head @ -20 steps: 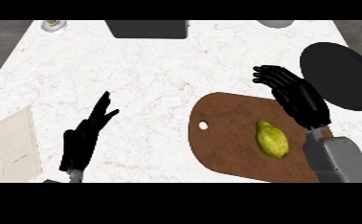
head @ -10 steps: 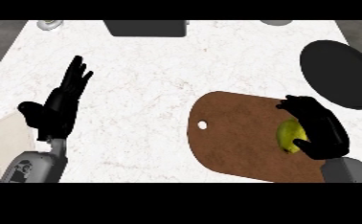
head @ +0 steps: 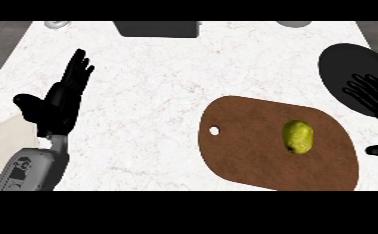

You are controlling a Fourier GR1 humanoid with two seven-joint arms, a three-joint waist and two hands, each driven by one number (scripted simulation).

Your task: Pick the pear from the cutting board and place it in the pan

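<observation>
A yellow-green pear (head: pixel 297 136) lies on the right half of the brown oval cutting board (head: pixel 244 148), with nothing touching it. The black pan (head: pixel 343 60) sits at the right edge, just beyond the board. My right hand (head: pixel 362 92) shows only partly at the right edge. Its straight, spread fingers lie over the pan's near part, and its thumb tip peeks in lower down, right of the board. It holds nothing. My left hand (head: pixel 57 103) rests open at the far left, fingers up, well away from the board.
A dark grey box (head: pixel 159 28) stands at the counter's back edge. Small grey round things sit at the back left (head: pixel 57 24) and back right (head: pixel 295 24). A pale flat object (head: pixel 13 134) lies at the left edge beside my left forearm.
My right hand, which covered the pear half a second ago, has moved right toward the pan without it. The pear now lies uncovered on the board. The left hand barely moved.
</observation>
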